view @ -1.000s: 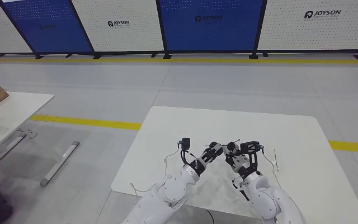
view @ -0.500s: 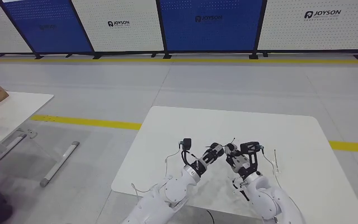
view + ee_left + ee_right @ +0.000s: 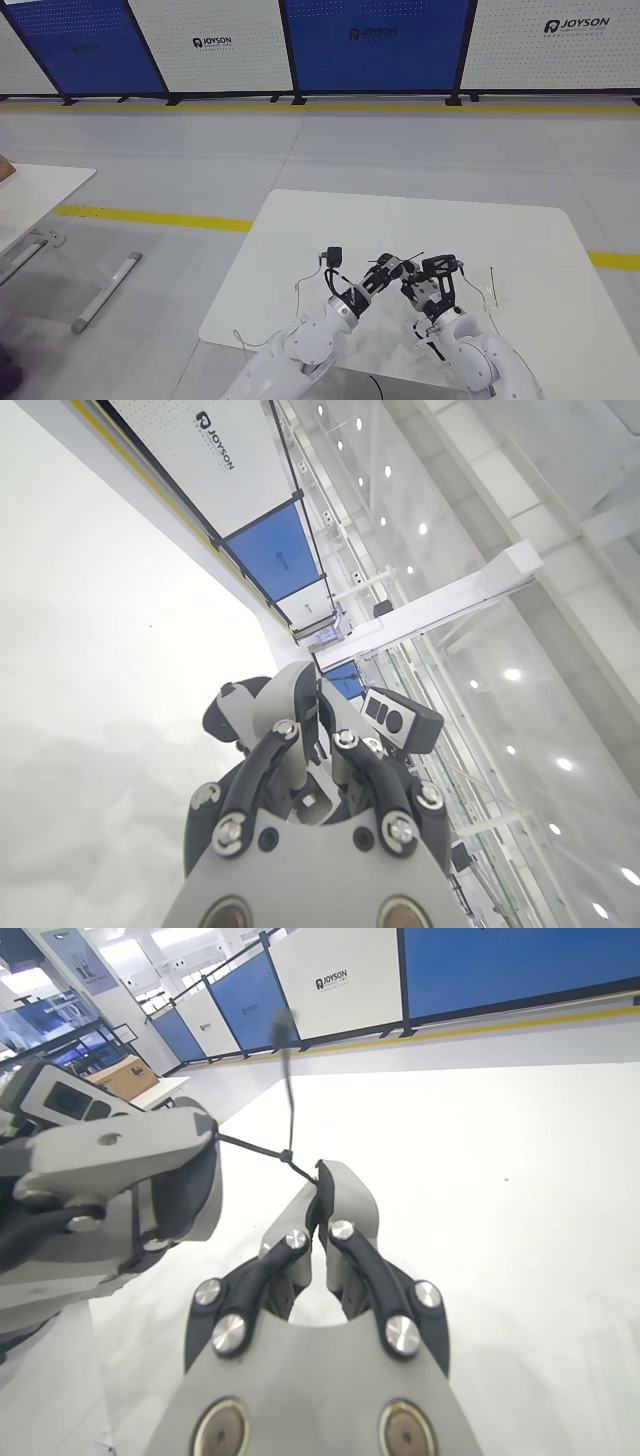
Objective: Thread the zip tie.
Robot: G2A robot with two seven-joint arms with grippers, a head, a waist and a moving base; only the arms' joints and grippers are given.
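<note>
A thin black zip tie (image 3: 260,1148) is held in the air between both grippers, well above the white table (image 3: 500,230). My right gripper (image 3: 318,1178) is shut on one end of the strap, right beside the small head (image 3: 286,1156). The free tail (image 3: 288,1078) sticks up from the head. The left gripper (image 3: 212,1135) is shut on the other part of the strap. In the top view the left gripper (image 3: 385,268) and the right gripper (image 3: 408,272) meet tip to tip near the table's front, with the zip tie (image 3: 400,259) across them. The left gripper's (image 3: 315,672) fingers are pressed together.
A second thin strip (image 3: 493,285) lies on the table to the right of the right arm. A thin cable (image 3: 299,290) hangs by the left arm near the table's left edge. A cardboard box (image 3: 127,1075) sits on another table far off.
The two grippers have drawn slightly closer together, and the tie's free tail has swung to a different angle. The left gripper stays shut on the tie, and the right gripper has closed on it.
</note>
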